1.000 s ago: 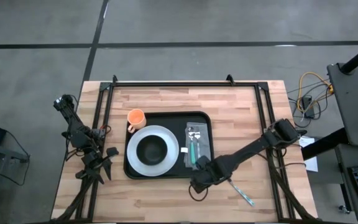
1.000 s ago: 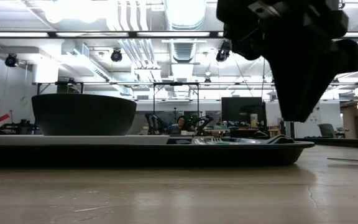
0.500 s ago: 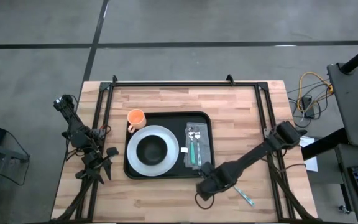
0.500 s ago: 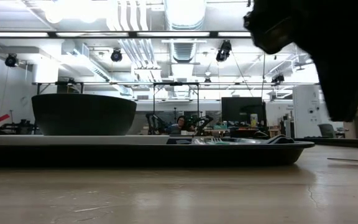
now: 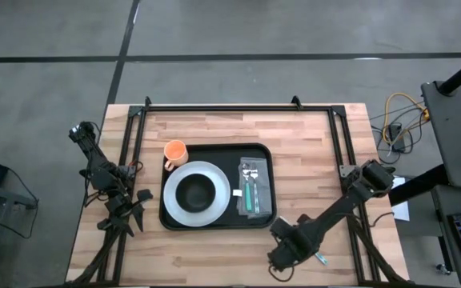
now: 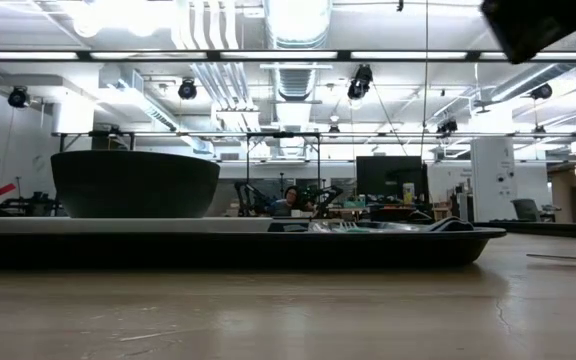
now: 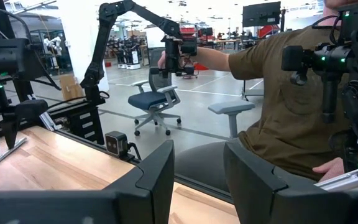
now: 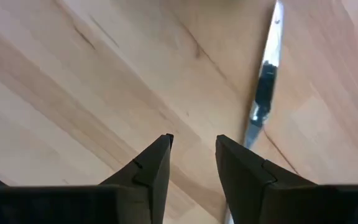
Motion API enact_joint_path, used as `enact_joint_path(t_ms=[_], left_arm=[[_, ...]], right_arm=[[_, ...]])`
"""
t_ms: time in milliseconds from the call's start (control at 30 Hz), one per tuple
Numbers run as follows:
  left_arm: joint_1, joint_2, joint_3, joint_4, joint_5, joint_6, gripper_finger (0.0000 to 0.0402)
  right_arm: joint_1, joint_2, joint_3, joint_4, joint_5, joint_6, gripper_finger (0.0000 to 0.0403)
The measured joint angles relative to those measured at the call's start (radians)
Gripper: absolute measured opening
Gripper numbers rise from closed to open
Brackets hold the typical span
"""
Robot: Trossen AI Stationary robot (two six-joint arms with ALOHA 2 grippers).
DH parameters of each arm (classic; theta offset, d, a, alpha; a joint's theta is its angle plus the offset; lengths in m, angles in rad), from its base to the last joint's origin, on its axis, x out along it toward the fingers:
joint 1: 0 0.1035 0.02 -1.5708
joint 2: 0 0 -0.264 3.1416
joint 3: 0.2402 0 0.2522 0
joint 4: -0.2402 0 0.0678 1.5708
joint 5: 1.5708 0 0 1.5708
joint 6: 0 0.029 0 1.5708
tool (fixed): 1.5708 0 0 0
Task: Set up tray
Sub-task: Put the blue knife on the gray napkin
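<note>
1. Wooden table [image 5: 310, 152]: right gripper [image 5: 282, 254] hovers near the front edge, fingers parted, empty; left gripper [image 5: 126, 210] parked at the left, parted.
2. Black tray [image 5: 214, 148] sits mid-table, flat, low-rimmed.

right gripper [image 5: 282, 256] low, jaws apart, empty

- Two dark, slender jointed arms on black frame mounts.
- Right gripper [image 8: 192, 158]: matte black, wedge-shaped fingers [image 8: 151, 168].
- Left gripper [image 7: 197, 177]: matching broad black fingers.
</note>
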Motion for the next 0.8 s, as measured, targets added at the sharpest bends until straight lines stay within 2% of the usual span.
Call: enact_joint_path(t_ms=[333, 633, 800], left_arm=[[0.0, 0.0, 0.0, 0.0, 0.0, 0.0, 0.0121], [0.0, 0.0, 0.0, 0.0, 0.0, 0.0, 0.0121], [0.0, 0.0, 0.0, 0.0, 0.0, 0.0, 0.012]], right_arm=[[0.042, -0.033, -0.015, -0.043, 0.012, 0.004, 0.0152], [0.091, -0.1, -0.154, -0.041, 0.037, 0.078, 0.0174], [0.121, -0.157, -0.217, 0.045, 0.037, 0.125, 0.0182]])
